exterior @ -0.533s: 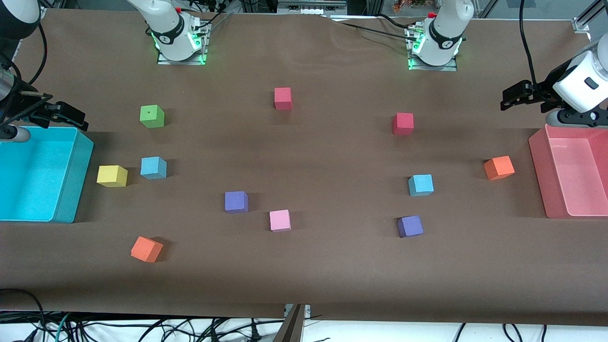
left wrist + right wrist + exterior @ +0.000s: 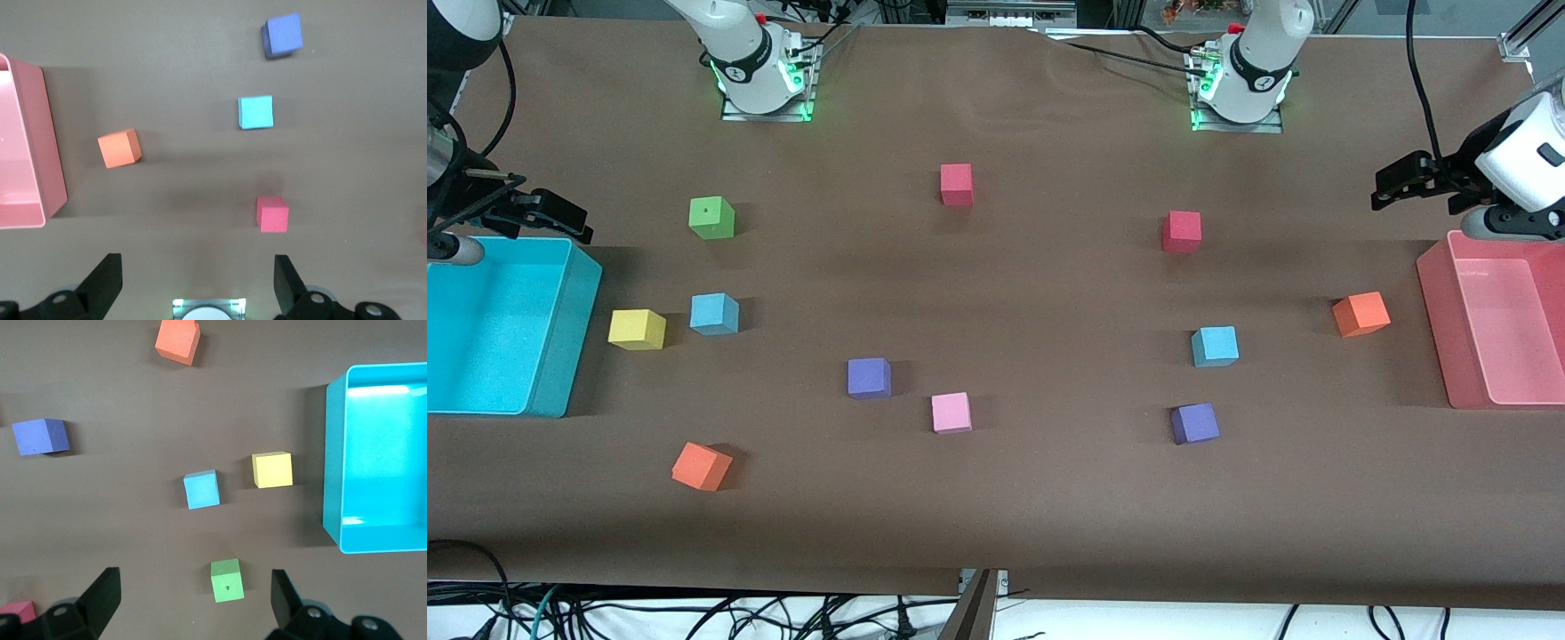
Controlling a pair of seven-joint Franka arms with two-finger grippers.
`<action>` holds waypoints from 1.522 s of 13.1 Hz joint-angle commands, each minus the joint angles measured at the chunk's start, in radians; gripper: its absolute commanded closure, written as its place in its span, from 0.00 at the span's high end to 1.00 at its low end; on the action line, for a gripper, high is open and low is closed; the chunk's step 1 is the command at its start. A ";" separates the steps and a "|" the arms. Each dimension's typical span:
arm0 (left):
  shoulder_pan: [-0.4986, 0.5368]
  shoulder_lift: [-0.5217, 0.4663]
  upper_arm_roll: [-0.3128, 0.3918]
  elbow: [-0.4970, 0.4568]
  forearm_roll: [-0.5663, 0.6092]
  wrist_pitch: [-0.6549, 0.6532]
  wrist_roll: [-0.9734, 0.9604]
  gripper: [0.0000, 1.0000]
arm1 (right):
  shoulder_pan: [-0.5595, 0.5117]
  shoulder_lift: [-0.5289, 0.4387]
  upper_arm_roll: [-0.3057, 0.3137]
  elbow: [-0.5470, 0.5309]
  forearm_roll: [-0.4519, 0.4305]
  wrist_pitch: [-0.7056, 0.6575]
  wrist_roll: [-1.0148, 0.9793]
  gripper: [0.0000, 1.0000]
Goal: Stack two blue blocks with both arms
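Overhead, a brown bench (image 2: 996,498) carries scattered foam cubes and two bins. One blue block (image 2: 714,314) sits toward the right arm's end, just beside a yellow cube (image 2: 637,329) that lies between it and the turquoise bin (image 2: 560,356). The second blue block (image 2: 1215,346) sits toward the left arm's end, between a red cube (image 2: 1181,231) farther from the front camera and a purple cube (image 2: 1195,423) nearer to it. Both blue blocks rest on the bench, well apart, untouched.

The left gripper (image 2: 1392,182) hangs in the air by the pink bin (image 2: 1436,338), its fingers (image 2: 107,283) spread apart and holding nothing. The right gripper (image 2: 560,218) hangs over the turquoise bin's rim, its fingers (image 2: 103,597) likewise apart and empty.

Other cubes: a green cube (image 2: 711,218), two orange ones (image 2: 702,466) (image 2: 1360,314), a pink cube (image 2: 951,412), another purple cube (image 2: 869,377), another red cube (image 2: 956,184).
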State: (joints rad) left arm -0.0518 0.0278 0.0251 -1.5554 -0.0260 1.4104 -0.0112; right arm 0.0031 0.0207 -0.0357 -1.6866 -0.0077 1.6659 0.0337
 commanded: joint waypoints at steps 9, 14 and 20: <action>-0.002 0.021 -0.008 0.046 0.001 -0.007 -0.010 1.00 | -0.005 0.024 0.005 -0.022 0.012 -0.014 0.000 0.99; -0.002 0.021 -0.008 0.041 -0.002 0.004 -0.010 1.00 | -0.005 0.028 0.005 -0.201 0.008 0.095 -0.003 0.99; 0.023 -0.042 -0.010 -0.061 -0.011 0.076 -0.012 1.00 | 0.000 0.116 0.008 -0.497 0.006 0.593 -0.012 0.99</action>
State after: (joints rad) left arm -0.0507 0.0321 0.0203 -1.5534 -0.0194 1.4424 -0.0177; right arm 0.0033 0.1131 -0.0311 -2.0942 -0.0073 2.1192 0.0327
